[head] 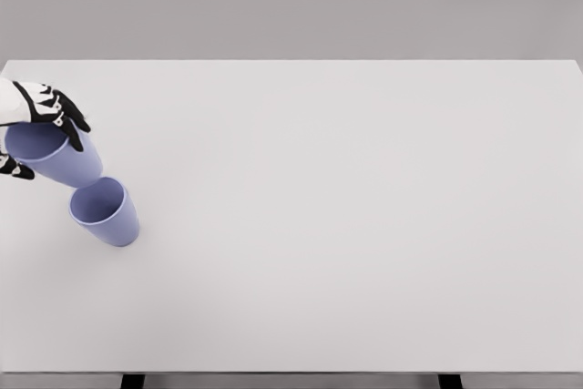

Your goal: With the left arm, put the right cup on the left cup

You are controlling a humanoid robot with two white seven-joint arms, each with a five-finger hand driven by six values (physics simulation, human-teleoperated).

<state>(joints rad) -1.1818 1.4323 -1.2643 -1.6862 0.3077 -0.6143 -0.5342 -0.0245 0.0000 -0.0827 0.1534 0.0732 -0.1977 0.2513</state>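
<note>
Two blue cups sit close together at the far left of the frame, on a broad white table (pixel 346 225). The upper cup (pixel 55 154) is gripped near its rim by the left hand (pixel 36 120), which enters from the left edge; its black fingers (pixel 68 125) curl over the far side of the rim, and another dark fingertip shows against the cup's wall lower down at the very edge of the picture, so the hand is closed around this cup. Whether the cup's base touches the table or is held just off it cannot be told from this view. The lower cup (pixel 106 211) stands upright with its opening facing up, just below and slightly to the right of the held one; the two appear to meet or nearly meet where the held cup's lower side comes next to the other's rim. The table runs out to the right under a plain grey background.
</note>
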